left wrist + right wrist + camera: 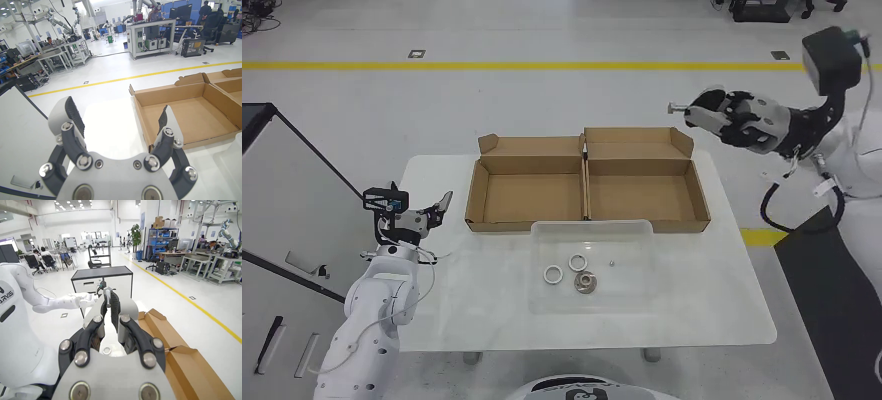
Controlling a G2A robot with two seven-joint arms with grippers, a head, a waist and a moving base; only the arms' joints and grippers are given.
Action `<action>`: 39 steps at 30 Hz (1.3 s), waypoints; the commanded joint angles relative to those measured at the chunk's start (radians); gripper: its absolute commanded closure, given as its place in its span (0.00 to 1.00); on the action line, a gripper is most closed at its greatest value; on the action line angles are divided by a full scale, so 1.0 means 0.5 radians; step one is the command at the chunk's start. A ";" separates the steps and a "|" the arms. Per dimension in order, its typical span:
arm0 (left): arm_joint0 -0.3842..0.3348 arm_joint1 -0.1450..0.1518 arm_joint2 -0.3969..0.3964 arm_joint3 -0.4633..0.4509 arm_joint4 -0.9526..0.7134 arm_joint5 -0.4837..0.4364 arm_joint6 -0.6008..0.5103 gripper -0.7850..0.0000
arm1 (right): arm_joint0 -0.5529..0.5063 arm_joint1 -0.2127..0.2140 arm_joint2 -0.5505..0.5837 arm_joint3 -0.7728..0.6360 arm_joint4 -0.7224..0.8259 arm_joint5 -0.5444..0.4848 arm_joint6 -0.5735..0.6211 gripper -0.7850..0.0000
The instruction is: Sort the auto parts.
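My right jaws are clenched on a bolt [678, 106]. I hold it up high, over the desk [702, 290]. In my right wrist view the bolt [108, 297] is pinched between the two black pads [115, 306]. Its thick end sticks out past the tips. The brown wall of a box [181, 357] is low down beside my jaws there.

My left jaws are released and wide apart, with nothing in them. They hang over the left edge of the desk, near the outer side of the left box [525, 195]. In my left wrist view I can see both black pads [74, 113] spread out. The left box [189, 117] is just past them, and its bare brown floor shows.

The two brown boxes sit side by side in the far middle of the desk, touching each other. Both have their lids folded back.

A clear tray [592, 228] sits on the near side of the boxes, right up against them. In the tray lie a white ring [554, 273] and a second white ring [578, 263] close together. A round metal part [585, 282] lies just beside the second ring, on the side closer to me. A tiny bit [612, 263] lies a little to the right of them. It is too small for me to tell what it is.
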 commanded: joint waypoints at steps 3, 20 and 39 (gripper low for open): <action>0.000 0.000 0.000 0.000 0.000 0.000 0.000 0.00 | 0.245 -0.045 -0.218 0.176 -0.087 -0.009 0.184 1.00; 0.000 0.000 0.000 0.000 0.000 0.000 0.000 0.00 | 0.780 -0.208 -1.045 0.877 -0.866 -0.094 0.366 1.00; 0.000 0.000 0.000 0.000 0.000 0.000 0.000 0.00 | 1.287 -0.371 -1.865 1.453 -1.379 -0.310 0.149 1.00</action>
